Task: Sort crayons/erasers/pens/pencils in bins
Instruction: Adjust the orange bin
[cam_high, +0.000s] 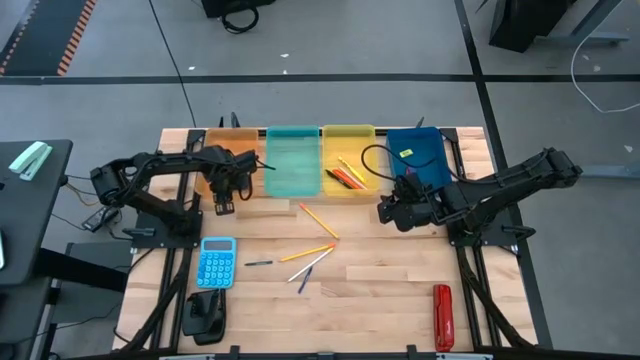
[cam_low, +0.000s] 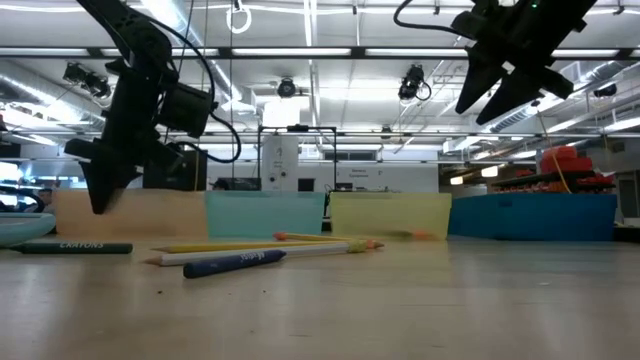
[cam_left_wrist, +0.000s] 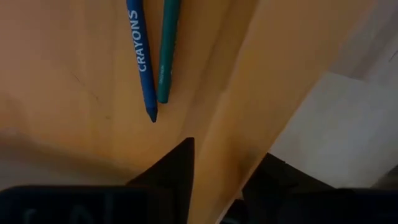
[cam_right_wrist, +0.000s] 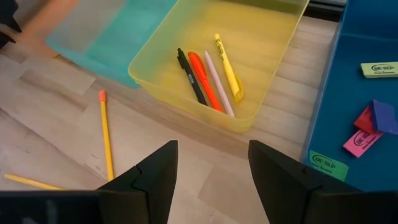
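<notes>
Four bins stand in a row at the table's far side: orange (cam_high: 212, 160), teal (cam_high: 292, 160), yellow (cam_high: 348, 150) and dark blue (cam_high: 415, 150). My left gripper (cam_left_wrist: 229, 149) hangs open over the orange bin's near wall (cam_left_wrist: 249, 93), pointing down. A blue crayon (cam_left_wrist: 142, 56) and a teal crayon (cam_left_wrist: 165, 50) lie on that bin's floor. My right gripper (cam_right_wrist: 212, 144) is open and empty above the table, near the yellow bin (cam_right_wrist: 186, 37). That bin holds pens (cam_right_wrist: 205, 78). Erasers (cam_right_wrist: 367, 127) lie in the blue bin. Pencils (cam_high: 318, 220) lie loose mid-table.
More sticks lie mid-table: a yellow pencil (cam_high: 308, 253), a white one (cam_high: 316, 265), a blue crayon (cam_low: 235, 262) and a dark crayon (cam_low: 70, 247). A light-blue calculator (cam_high: 217, 262) and a black tape dispenser sit near left. A red tool (cam_high: 442, 317) lies near right.
</notes>
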